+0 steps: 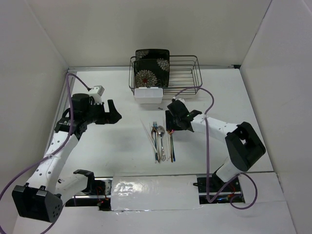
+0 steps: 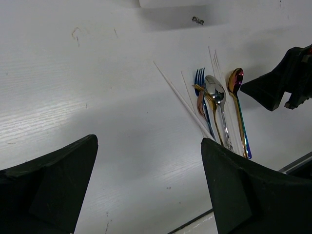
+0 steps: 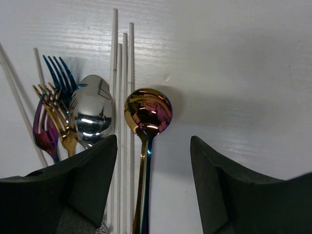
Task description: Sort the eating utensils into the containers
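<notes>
The right gripper [image 3: 152, 146] hung over the far end of the eating utensils [image 1: 161, 141], its jaws apart on either side of the iridescent spoon [image 3: 147, 112] — not touching it, and holding nothing. Beside that spoon lay the pale chopsticks [image 3: 123, 73], a silver spoon [image 3: 91, 109] and a cluster of forks [image 3: 53, 97] in blue, gold and pinkish tones, all in one loose bundle on the table [image 1: 112, 146]. How high the fingers stood above the spoon was hard to judge from the wrist view. The left gripper [image 1: 115, 111] was spread wide and empty, well to the left of the bundle. The white tub [image 1: 148, 95] sat farther back — just in front of the wire rack [image 1: 183, 78], which held a floral plate [image 1: 152, 68].
</notes>
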`<state>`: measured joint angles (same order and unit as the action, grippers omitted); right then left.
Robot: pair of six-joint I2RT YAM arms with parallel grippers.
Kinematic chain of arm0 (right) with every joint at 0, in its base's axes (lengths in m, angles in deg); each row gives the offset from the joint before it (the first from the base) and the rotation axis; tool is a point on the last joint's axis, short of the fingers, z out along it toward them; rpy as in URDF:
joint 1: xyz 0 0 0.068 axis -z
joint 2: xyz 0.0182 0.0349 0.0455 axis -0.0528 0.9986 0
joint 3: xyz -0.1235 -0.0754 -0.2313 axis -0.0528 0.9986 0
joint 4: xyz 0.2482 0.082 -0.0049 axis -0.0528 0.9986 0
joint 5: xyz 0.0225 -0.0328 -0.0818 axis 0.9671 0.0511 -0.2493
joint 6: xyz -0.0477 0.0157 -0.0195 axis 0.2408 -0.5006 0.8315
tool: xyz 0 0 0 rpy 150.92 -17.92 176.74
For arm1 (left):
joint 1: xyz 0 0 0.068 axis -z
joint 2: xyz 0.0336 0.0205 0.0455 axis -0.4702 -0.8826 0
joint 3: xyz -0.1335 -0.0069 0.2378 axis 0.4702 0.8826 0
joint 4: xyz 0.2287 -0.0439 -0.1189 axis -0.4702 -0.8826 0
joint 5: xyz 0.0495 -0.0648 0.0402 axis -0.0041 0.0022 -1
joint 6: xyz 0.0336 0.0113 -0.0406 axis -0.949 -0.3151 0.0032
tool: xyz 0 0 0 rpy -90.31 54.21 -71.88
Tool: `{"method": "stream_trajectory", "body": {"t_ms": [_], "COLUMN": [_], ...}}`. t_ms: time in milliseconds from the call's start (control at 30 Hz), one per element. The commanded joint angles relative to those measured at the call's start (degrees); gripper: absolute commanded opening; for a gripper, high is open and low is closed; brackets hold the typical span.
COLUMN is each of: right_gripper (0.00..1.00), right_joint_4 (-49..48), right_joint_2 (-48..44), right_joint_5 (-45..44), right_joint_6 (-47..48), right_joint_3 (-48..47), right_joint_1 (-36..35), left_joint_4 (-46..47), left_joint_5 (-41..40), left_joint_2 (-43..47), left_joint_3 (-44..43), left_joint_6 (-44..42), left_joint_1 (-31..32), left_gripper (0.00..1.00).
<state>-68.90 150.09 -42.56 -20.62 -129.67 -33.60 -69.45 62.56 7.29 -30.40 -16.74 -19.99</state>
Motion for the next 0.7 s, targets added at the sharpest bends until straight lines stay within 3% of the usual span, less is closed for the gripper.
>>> {"method": "stream_trajectory", "body": {"t_ms": [0, 167, 300, 533, 567, 600, 667], "right_gripper": [0.69, 0.63, 0.48, 0.42, 0.4, 0.3, 0.26], "right_joint_4": [-3.08, -5.2, -3.79, -6.07, -6.86, -6.87, -8.53], "right_joint_2": [2.03, 4.68, 8.27, 9.42, 9.34, 9.25, 8.99], "right_joint_5": [-0.59, 1.18, 1.18, 1.7, 1.71, 1.71, 1.71], "right_joint_6": [0.43, 0.7, 1.05, 1.93, 2.02, 1.93, 2.02], "right_joint_3": [1.15, 0.2, -2.53, -0.43, -0.43, 0.44, 1.76], "right_joint_1": [-0.47, -0.47, -0.82, -1.17, -1.17, -1.08, -1.08], "left_joint_4": [0.06, 0.5, 1.29, 1.12, 1.55, 1.64, 1.82], "left_joint_5": [0.73, 0.65, 1.26, 1.52, 1.61, 1.79, 1.79], "left_joint_2": [-0.58, 2.14, 3.2, 3.02, 2.94, 3.29, 3.29], "left_joint_3": [-0.29, 0.23, 1.11, 1.73, 1.9, 1.91, 2.17], "left_joint_6": [-1.58, -2.02, -1.93, -1.4, -1.4, -1.49, -1.58], "left_joint_1": [-0.14, -0.14, -0.06, -0.15, -0.23, -0.14, -0.14], "left_gripper": [1.0, 1.0, 1.0, 1.0, 1.0, 1.0, 1.0]}}
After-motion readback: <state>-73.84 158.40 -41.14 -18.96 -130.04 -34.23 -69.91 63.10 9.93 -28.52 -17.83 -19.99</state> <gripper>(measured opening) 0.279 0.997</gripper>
